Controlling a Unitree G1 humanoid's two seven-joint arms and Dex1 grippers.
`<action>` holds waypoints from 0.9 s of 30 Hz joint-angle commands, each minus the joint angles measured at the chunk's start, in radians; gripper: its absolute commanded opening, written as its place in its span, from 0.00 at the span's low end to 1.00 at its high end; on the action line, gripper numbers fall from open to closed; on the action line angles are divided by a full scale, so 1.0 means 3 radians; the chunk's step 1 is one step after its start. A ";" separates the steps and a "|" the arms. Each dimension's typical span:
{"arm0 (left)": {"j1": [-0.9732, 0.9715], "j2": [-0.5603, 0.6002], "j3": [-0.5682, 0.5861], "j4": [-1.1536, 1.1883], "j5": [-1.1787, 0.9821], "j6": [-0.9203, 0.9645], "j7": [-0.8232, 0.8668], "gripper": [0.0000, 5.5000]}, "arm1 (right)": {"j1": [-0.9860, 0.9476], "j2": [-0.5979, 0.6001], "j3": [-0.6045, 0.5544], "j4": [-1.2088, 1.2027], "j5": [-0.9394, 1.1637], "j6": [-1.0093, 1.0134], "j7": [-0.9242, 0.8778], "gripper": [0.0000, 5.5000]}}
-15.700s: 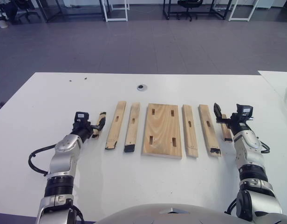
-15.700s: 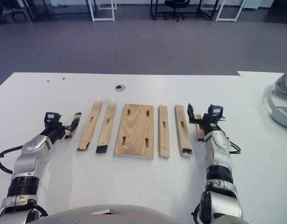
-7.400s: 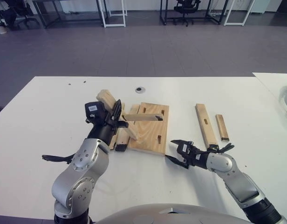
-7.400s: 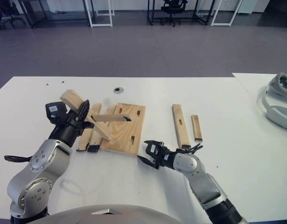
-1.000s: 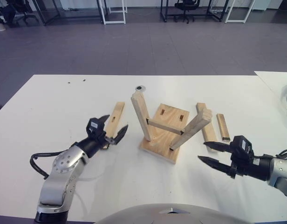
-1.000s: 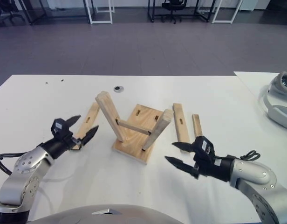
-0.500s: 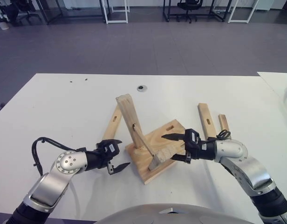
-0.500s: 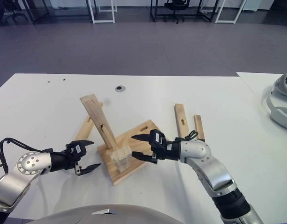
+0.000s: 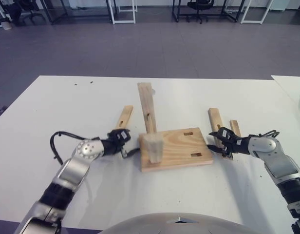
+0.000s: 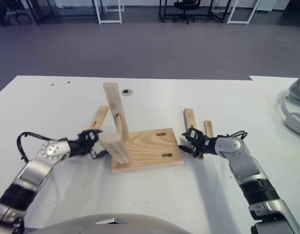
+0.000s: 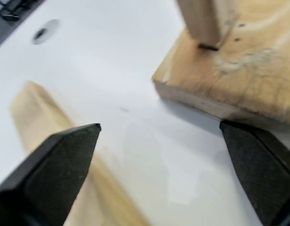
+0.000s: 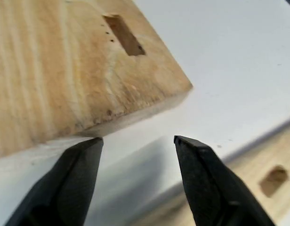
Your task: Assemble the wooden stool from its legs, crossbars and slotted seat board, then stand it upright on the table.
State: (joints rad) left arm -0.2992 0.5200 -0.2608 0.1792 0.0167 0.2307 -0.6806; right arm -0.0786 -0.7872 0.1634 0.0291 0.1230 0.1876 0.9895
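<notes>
The slotted seat board [image 9: 179,148] lies flat mid-table. Two legs stand in its left slots, a far leg [image 9: 147,105] and a near leg [image 9: 152,148]. Both right slots [image 9: 188,132] are empty. My left gripper [image 9: 126,147] sits low on the table just off the board's left edge, open and holding nothing. In the left wrist view the board's corner [image 11: 220,80] lies between and beyond its fingers [image 11: 55,169]. My right gripper [image 9: 219,145] is open at the board's right edge. In the right wrist view the board [image 12: 65,70] lies just ahead of it.
A loose leg [image 9: 123,117] lies behind my left gripper. Another loose leg [image 9: 215,122] and a short crossbar [image 9: 234,127] lie behind my right gripper. A small round grommet [image 10: 124,92] sits in the tabletop farther back. Bare white table surrounds the parts.
The board has turned to lie square, with the two legs now upright at its left side. My left gripper has moved to its left edge, and my right gripper has drawn back to its right edge.
</notes>
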 commanded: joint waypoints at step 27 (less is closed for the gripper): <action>-0.0382 -0.0514 -0.0317 0.0613 0.0872 -0.0852 0.0764 0.85 | -0.0663 0.0797 0.0236 0.0652 -0.0681 -0.0314 -0.0609 0.51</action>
State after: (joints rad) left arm -0.4110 0.3787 -0.3603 0.3651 0.2874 -0.0004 -0.4469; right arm -0.3006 -0.5567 0.2462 0.2643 -0.0481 0.0555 0.8686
